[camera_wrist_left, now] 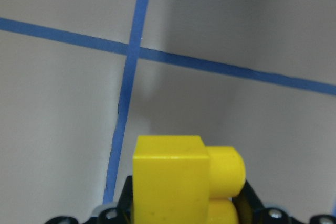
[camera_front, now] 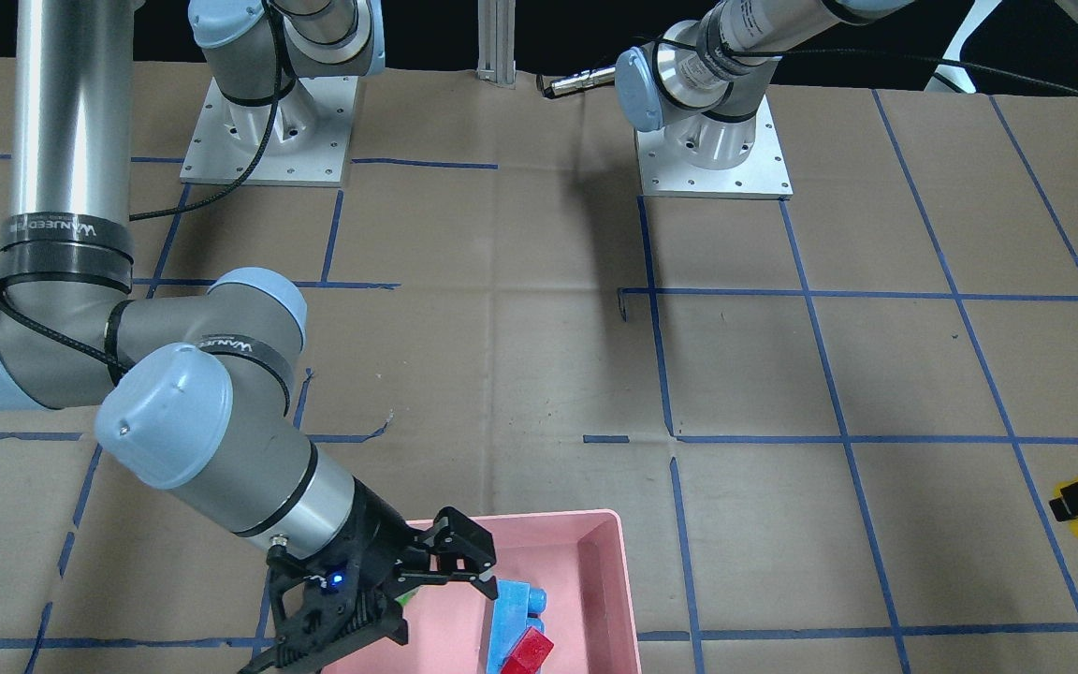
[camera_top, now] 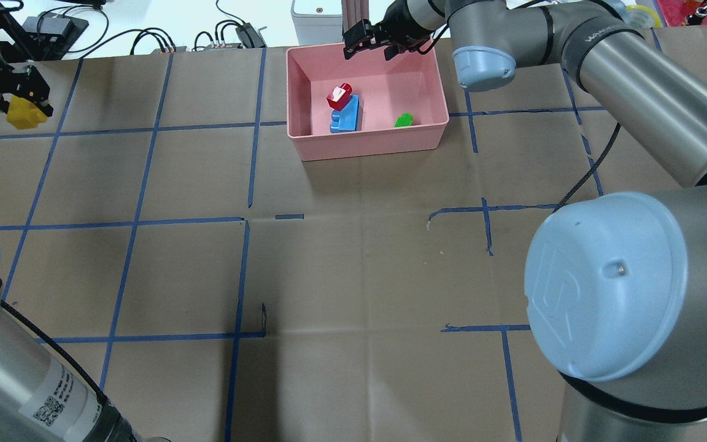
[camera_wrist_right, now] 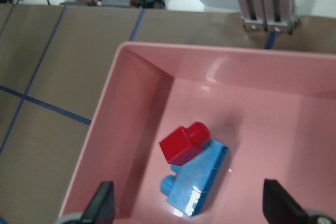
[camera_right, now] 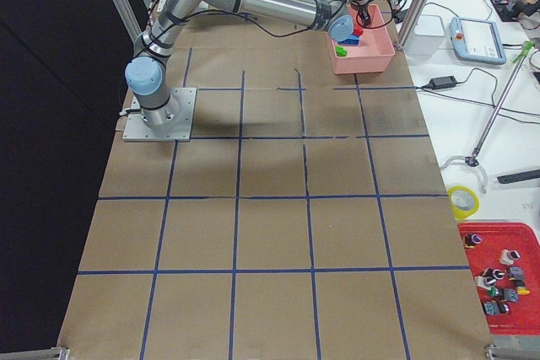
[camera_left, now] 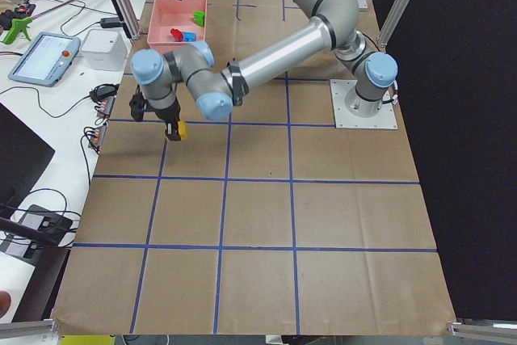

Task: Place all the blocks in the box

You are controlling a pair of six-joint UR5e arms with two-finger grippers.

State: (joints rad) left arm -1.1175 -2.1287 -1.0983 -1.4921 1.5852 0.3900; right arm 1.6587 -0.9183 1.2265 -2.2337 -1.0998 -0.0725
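Observation:
The pink box [camera_top: 366,146] stands at the table's far middle, at the bottom of the front view [camera_front: 616,562]. In it a red brick [camera_top: 339,95] leans on the light-blue brick [camera_top: 346,115], and the green brick [camera_top: 404,120] lies near the right wall. My right gripper [camera_top: 373,46] hangs open and empty over the box's far rim. In its wrist view its fingers [camera_wrist_right: 102,203] frame the red brick [camera_wrist_right: 181,142] and the blue brick [camera_wrist_right: 197,179]. My left gripper [camera_top: 16,98] is shut on the yellow brick [camera_top: 23,113] at the far left, well above the table, also in its wrist view [camera_wrist_left: 184,182].
An aluminium post [camera_top: 353,12] stands right behind the box. Cables and white device boxes [camera_top: 313,12] lie beyond the far edge. Blue tape lines grid the brown table cover. A red tray [camera_right: 498,267] with small parts sits on a side table.

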